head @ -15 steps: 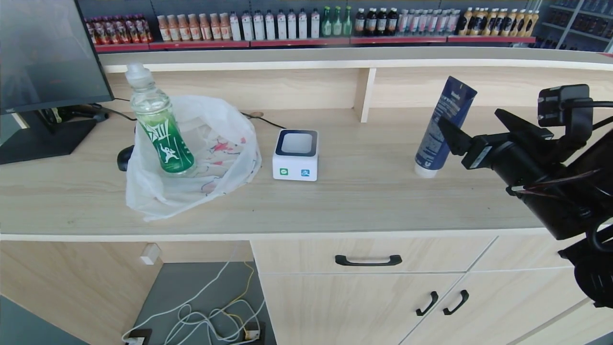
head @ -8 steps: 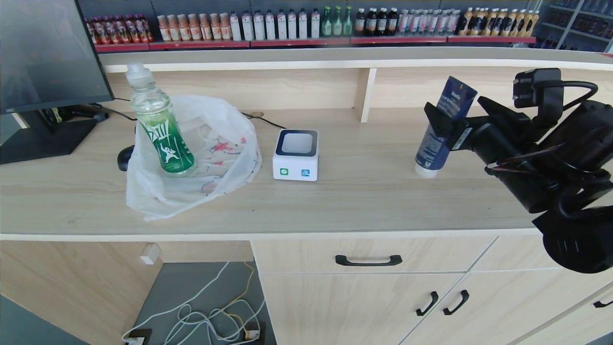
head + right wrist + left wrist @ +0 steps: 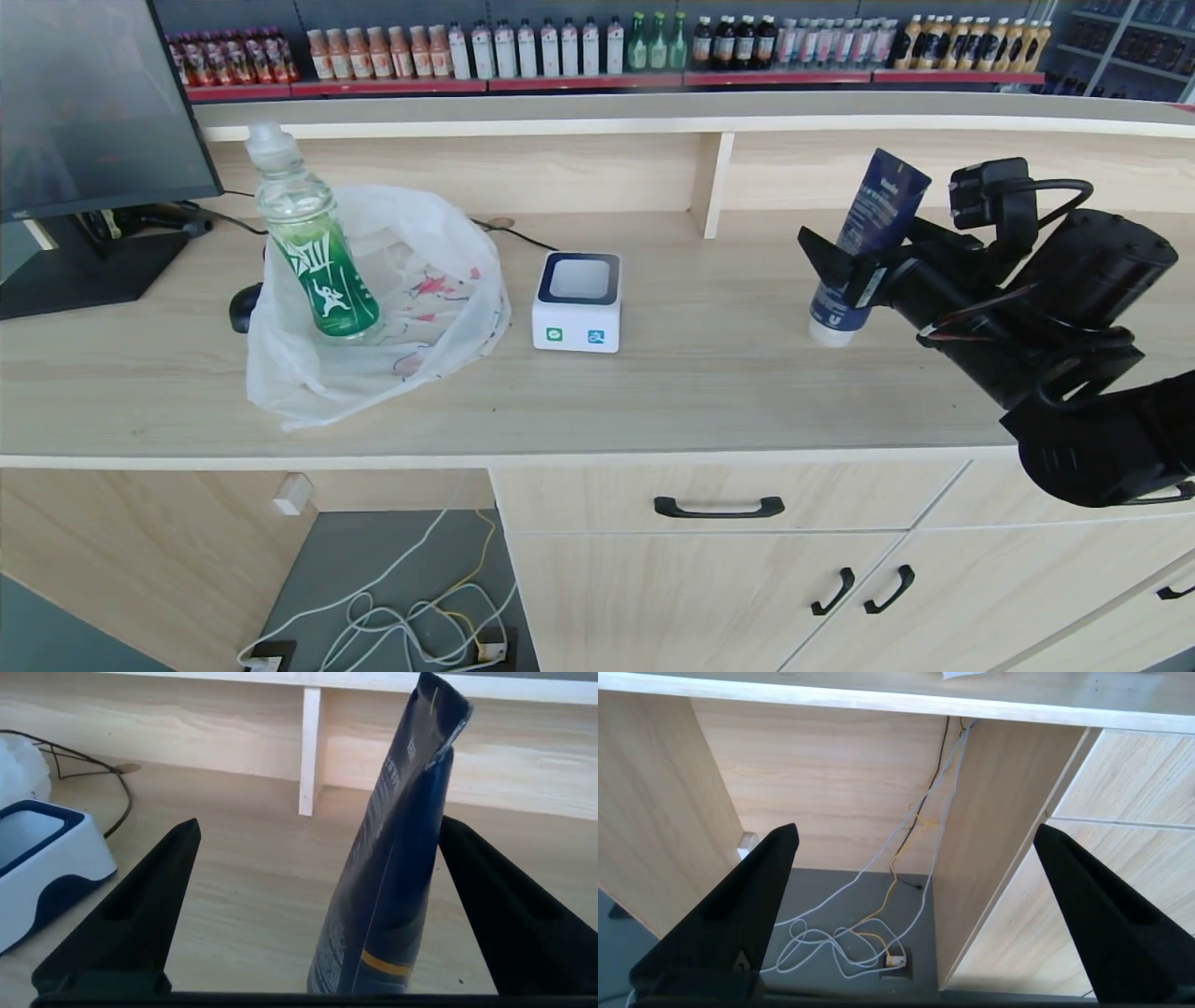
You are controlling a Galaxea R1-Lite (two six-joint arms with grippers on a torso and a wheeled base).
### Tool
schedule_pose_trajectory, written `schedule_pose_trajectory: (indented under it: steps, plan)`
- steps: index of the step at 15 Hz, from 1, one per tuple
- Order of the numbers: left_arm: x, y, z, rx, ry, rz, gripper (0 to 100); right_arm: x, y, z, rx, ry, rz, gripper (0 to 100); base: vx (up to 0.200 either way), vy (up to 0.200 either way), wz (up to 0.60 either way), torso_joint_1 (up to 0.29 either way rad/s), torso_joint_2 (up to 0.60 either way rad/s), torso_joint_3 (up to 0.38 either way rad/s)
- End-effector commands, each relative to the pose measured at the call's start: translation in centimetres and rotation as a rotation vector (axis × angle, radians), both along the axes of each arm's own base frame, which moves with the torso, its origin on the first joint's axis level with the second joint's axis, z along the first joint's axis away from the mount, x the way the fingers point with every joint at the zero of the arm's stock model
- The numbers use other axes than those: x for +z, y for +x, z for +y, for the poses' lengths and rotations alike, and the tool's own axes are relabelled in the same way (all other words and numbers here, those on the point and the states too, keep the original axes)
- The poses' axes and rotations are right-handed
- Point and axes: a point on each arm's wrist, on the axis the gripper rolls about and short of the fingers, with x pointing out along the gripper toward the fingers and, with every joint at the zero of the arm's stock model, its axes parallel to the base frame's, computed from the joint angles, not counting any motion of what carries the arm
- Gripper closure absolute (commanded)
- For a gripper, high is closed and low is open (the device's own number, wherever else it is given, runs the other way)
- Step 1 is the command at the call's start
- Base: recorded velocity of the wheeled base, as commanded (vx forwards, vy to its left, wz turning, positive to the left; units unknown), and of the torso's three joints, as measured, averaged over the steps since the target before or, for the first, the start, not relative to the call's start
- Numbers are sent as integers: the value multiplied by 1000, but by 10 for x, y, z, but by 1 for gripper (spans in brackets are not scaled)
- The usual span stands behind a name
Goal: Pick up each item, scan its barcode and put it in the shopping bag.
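Observation:
A dark blue tube (image 3: 868, 233) stands on its white cap at the right of the wooden counter (image 3: 672, 392). My right gripper (image 3: 868, 259) is open, its two fingers on either side of the tube's lower half without closing on it. The tube (image 3: 392, 868) rises between those fingers in the right wrist view, where the right gripper (image 3: 318, 831) is wide open. A green-labelled bottle (image 3: 313, 252) stands upright in the white shopping bag (image 3: 420, 317) at the left. The white barcode scanner (image 3: 577, 301) sits between bag and tube. My left gripper (image 3: 915, 835) hangs open below the counter, holding nothing.
A monitor (image 3: 84, 140) and a black mouse (image 3: 241, 308) stand at the counter's far left. A raised back ledge with an upright divider (image 3: 714, 182) closes the counter behind the tube. Loose cables (image 3: 868, 933) lie on the floor under the counter, beside the drawers (image 3: 719, 506).
My right arm has swung left and forward over the counter, bringing its open fingers from beside the blue tube to either side of it. The tube, bottle and bag have not moved.

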Motion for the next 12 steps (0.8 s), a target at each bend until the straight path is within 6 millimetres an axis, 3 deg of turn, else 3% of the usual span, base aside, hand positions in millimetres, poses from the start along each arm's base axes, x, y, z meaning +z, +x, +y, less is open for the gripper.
schedule_pose_trajectory:
  steps: [1,12]
  plan:
    - [0,0,0,0,0,1,0,-6,9,-2,-9,-4,12,0,0,0,0,0,0,0]
    - [0,0,0,0,0,-1,0,-25,24,-8,-21,37,67,0,0,0,0,0,0,0]
